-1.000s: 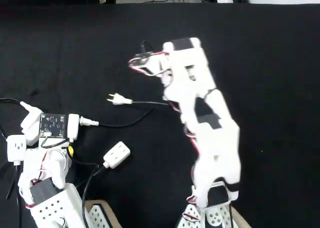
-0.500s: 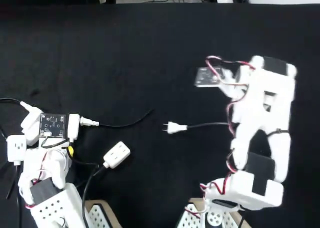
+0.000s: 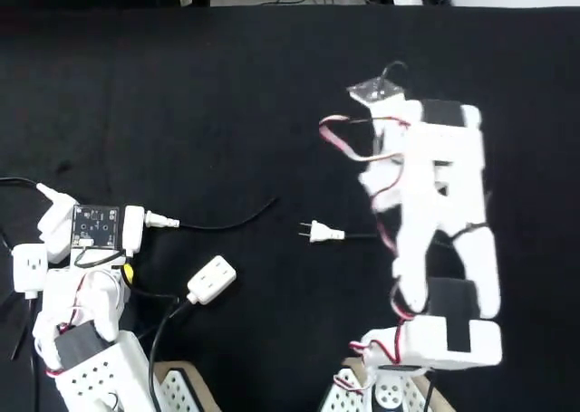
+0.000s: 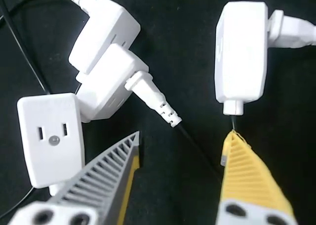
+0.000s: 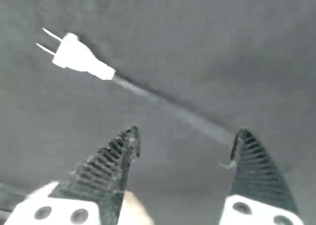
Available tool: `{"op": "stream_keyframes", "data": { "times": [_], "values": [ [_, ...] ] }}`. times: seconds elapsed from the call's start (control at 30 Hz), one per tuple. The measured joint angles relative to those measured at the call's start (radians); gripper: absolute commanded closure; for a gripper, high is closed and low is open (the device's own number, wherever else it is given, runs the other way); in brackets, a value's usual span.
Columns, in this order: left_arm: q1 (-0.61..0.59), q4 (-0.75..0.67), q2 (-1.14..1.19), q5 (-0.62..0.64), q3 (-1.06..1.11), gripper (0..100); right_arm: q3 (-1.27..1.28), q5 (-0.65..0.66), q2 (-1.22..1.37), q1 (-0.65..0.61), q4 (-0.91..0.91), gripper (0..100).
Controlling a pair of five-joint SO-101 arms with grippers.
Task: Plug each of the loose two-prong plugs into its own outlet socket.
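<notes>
A loose white two-prong plug lies on the black cloth mid-table, and its black cord runs under my right arm. In the right wrist view this plug lies ahead of my open right gripper, and its cord crosses in front of the fingertips. My left gripper is open above a cluster at the left. The cluster holds a free white socket cube, two joined white blocks, and a white socket block with a plug seated in it. Another white socket lies near the front.
The black cloth covers the whole table. Black cords trail around the left cluster and toward the front edge. The left arm's base stands at the front left, and the right arm's base at the front middle.
The loose plug has been dragged right and toward the front, from the table's middle. My right arm swung right, then back a little left. The left arm has stayed still.
</notes>
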Motion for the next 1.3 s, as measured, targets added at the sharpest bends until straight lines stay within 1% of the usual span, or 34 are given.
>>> {"op": "stream_keyframes", "data": {
  "times": [0.07,0.13,0.23,0.3,0.43,0.53,0.63,0.73,0.77,0.93,1.13,1.3],
  "values": [
    [0.0,0.0,0.0,0.0,0.0,73,0.0,-0.235,0.0,-0.091,0.054,71.6],
    [0.0,0.0,0.0,0.0,0.0,73,0.02,-0.445,0.0,-0.18,0.061,71.5],
    [0.0,0.0,0.0,0.0,0.0,73,0.069,-0.695,0.012,-0.284,0.025,71.3],
    [0.0,0.0,0.0,0.0,0.0,73,0.092,-0.81,0.037,-0.307,-0.048,71.4],
    [0.0,0.0,0.0,0.0,0.0,73,0.129,-0.976,0.114,-0.307,-0.196,71.4],
    [0.0,0.0,0.0,0.0,0.0,73,0.135,-1.083,0.193,-0.308,-0.241,71.5],
    [0.0,0.0,0.0,0.0,0.0,73,0.132,-1.143,0.285,-0.307,-0.252,71.6],
    [0.0,0.0,0.0,0.0,0.0,73,0.104,-1.155,0.353,-0.307,-0.269,72.2],
    [0.0,0.0,0.0,0.0,0.0,73,0.095,-1.157,0.373,-0.307,-0.275,73.9],
    [0.0,0.0,0.0,0.0,0.0,73,0.021,-1.155,0.437,-0.307,-0.256,92.6],
    [0.0,0.0,0.0,0.0,0.0,73,-0.049,-1.06,0.462,-0.307,-0.167,92.6],
    [0.0,0.0,0.0,0.0,0.0,73,-0.12,-1.042,0.493,-0.302,-0.089,92.5]
  ]
}}
